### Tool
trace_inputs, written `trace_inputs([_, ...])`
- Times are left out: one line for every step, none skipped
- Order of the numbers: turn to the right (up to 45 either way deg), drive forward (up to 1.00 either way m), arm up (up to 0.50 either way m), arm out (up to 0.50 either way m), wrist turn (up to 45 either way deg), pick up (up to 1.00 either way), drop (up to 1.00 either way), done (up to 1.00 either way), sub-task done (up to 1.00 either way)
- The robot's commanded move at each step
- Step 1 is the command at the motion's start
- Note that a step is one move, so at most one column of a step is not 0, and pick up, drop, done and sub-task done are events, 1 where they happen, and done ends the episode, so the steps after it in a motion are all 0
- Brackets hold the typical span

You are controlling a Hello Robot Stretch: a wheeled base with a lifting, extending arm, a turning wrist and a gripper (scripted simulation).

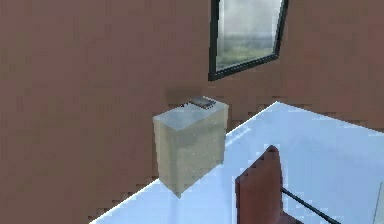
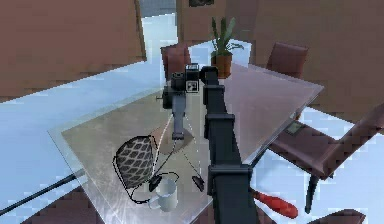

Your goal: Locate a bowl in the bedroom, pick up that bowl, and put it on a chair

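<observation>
Seemingly lowered to work the glass surface (image 2: pixel 100 130), the claw (image 2: pixel 180 128) hangs off the arm (image 2: pixel 222 150); it grips nothing. Just past its fingers rest 1 dark wire-mesh round thing (image 2: pixel 135 160), possibly the bowl though this is uncertain, and 1 white mug (image 2: pixel 165 190). Brown chairs ring the surface, and 1 chair (image 2: pixel 320 148) at the right looks the likeliest seat for set-down.

The forward view is facing ahead and slightly down toward a pale cabinet (image 1: pixel 190 148) against the brown wall (image 1: pixel 90 80), moderately near. The arm side view is looking down along the arm (image 2: pixel 222 140) across the close glass worktop (image 2: pixel 105 135). Whether the chair (image 1: pixel 262 185) at the forward view's right edge is showing in both cannot be told.
</observation>
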Motion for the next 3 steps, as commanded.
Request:
trace_inputs([0.0, 0.0, 0.0, 0.0, 45.0, 0.0, 0.0, 0.0, 0.0])
trace_inputs([0.0, 0.0, 0.0, 0.0, 45.0, 0.0, 0.0, 0.0, 0.0])
trace_inputs([0.0, 0.0, 0.0, 0.0, 45.0, 0.0, 0.0, 0.0, 0.0])
